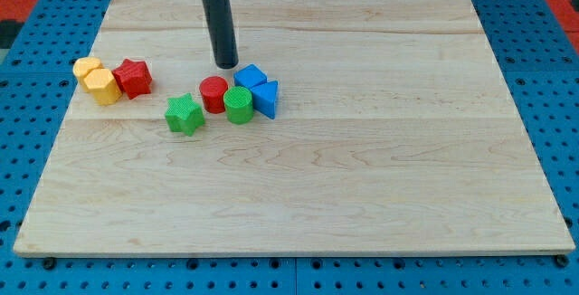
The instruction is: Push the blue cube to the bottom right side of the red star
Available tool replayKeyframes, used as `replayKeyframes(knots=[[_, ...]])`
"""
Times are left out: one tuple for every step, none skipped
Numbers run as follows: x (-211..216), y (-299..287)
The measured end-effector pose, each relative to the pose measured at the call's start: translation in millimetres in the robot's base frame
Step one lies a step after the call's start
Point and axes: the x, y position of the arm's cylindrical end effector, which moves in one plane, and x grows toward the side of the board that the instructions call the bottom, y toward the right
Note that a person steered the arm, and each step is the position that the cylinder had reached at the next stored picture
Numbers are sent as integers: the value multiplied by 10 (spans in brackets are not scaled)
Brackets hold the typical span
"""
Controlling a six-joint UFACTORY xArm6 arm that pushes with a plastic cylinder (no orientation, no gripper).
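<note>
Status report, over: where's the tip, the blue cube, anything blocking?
My tip just upper-left of blue cube. Red star far left. Red cylinder, green star in between.

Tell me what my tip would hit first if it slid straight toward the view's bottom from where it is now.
Probably the red cylinder, just below my tip and slightly to the view's left; the blue cube sits to the right. Depth is unclear, so it might only graze it.

Pale matt wooden board (pixel 362 195); ridged plastic blue cube (pixel 250 77).
</note>
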Motion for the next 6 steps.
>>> replayKeyframes(knots=[[95, 496], [156, 1122], [745, 1047], [1046, 739], [1015, 767], [944, 767]])
